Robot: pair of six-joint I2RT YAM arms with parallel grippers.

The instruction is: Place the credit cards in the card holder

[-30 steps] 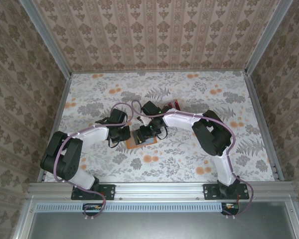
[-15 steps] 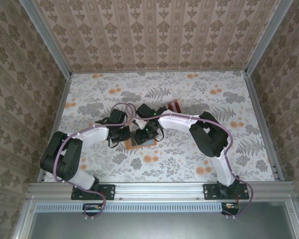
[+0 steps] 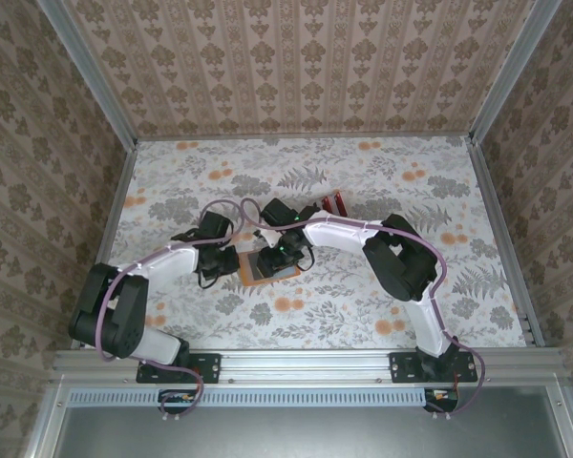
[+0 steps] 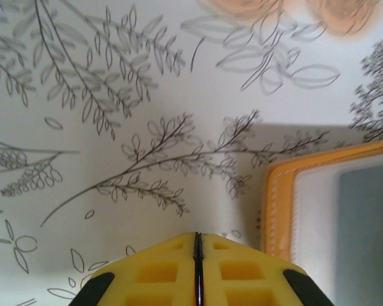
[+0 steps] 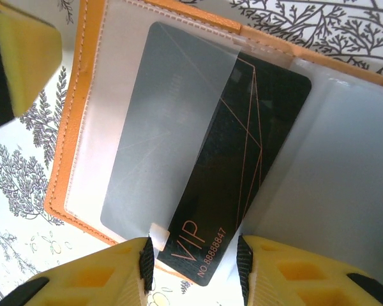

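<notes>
1. Drawn back leftward off the holder [image 3: 256, 277] over the last second: left gripper [image 3: 220, 260], its elbow and shoulder swung left as well. Stayed nearly in place above the holder: right gripper [image 3: 285, 253].
2. Left jaws pressed fully together, gripping nothing; low over the flowered table [image 3: 363, 305], just beside the holder's orange edge, apart from it.
3. Right jaws partly open, standing astride the near end of a black card [image 5: 242, 159] marked VIP. Slight gap at the left pad, right pad close against the card's edge; cannot tell whether still gripped.
4. Holder lying open and flat near mid-table, between the two grippers, clear sleeves facing up.
5. Black card tilted, its left half slid under the left clear sleeve, right half sticking out.
6. Remaining cards [image 3: 335, 202], red-striped, on the table behind the right arm, well apart from the holder.
</notes>
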